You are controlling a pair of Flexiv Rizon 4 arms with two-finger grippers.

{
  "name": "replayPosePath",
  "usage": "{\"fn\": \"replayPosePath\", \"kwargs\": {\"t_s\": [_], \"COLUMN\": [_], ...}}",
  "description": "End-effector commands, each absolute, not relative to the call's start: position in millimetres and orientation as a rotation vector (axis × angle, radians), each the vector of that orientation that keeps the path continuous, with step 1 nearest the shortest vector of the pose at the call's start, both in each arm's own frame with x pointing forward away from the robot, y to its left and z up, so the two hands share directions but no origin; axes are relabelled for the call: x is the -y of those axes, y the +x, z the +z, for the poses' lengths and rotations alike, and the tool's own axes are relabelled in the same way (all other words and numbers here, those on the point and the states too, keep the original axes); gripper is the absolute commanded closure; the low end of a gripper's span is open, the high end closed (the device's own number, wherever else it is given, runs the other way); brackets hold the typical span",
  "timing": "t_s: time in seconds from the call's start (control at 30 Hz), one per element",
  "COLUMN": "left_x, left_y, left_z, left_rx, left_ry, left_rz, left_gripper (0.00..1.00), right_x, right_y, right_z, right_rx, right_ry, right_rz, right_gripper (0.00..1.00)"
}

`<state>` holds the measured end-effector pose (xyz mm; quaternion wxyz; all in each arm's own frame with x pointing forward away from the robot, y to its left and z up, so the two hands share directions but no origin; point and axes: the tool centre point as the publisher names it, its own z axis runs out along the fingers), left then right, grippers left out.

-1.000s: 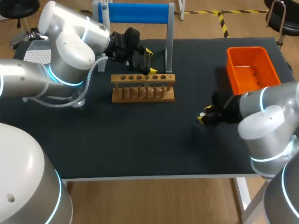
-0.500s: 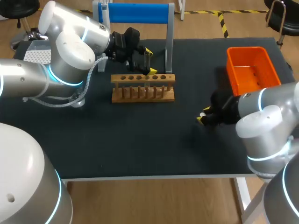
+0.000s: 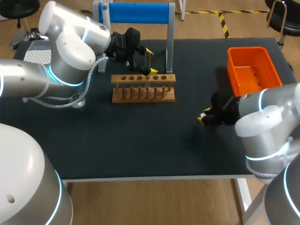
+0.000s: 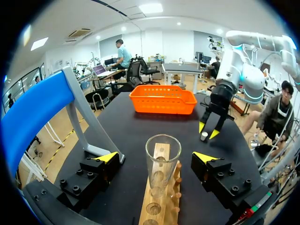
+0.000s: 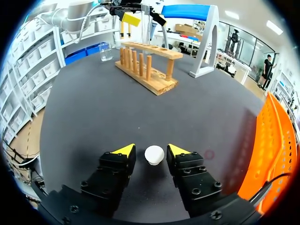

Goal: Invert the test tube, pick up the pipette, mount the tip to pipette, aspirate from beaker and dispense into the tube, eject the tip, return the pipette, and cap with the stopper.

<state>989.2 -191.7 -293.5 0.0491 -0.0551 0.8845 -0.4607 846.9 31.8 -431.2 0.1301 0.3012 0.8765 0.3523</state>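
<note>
A clear glass test tube [image 4: 162,161] stands upright, mouth up, in the wooden rack [image 3: 143,87]. My left gripper [image 4: 157,157] is open around the tube, with a wide gap between the tube and each finger; in the head view the left gripper [image 3: 150,61] is at the rack's far side. A small white stopper [image 5: 154,154] rests on the black table between the fingers of my right gripper [image 5: 151,151]. Those fingers stand close to the stopper with a thin gap on each side. From above, the right gripper [image 3: 204,117] is low over the table, right of the rack.
An orange basket [image 3: 253,70] sits at the back right, just behind my right arm. A blue-topped stand [image 3: 136,13] rises behind the rack. A glass beaker [image 5: 106,50] stands left of the rack, near a white tip box [image 3: 37,54].
My right arm's elbow has edged slightly left while its gripper stays over the stopper. The left arm and the tube have not moved.
</note>
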Motion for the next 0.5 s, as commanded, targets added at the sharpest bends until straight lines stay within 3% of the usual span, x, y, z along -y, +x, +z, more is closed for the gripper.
{"fn": "replayPosePath", "kwargs": {"t_s": [0.03,0.2,0.27,0.3,0.5], "left_x": [191.8,191.8,191.8,191.8,191.8], "left_y": [989.3,989.3,989.3,989.3,989.3], "left_z": [-292.6,-292.6,-292.6,-292.6,-292.6], "left_rx": [-2.699,-2.699,-2.699,-2.699,-2.699], "left_ry": [-0.168,-0.168,-0.168,-0.168,-0.168], "left_rz": [-1.4,-1.4,-1.4,-1.4,-1.4], "left_gripper": [0.0,0.0,0.0,0.0,0.0], "right_x": [-32.8,-31.3,-31.1,-31.0,-30.1], "right_y": [847.0,847.3,847.3,847.2,846.7], "right_z": [-430.6,-431.0,-431.1,-431.2,-431.2], "right_rx": [-2.55,-2.55,-2.55,-2.551,-2.551], "right_ry": [0.878,0.881,0.88,0.88,0.878], "right_rz": [1.013,1.008,1.006,1.006,1.005], "right_gripper": [0.62,0.76,0.89,1.0,1.0]}}
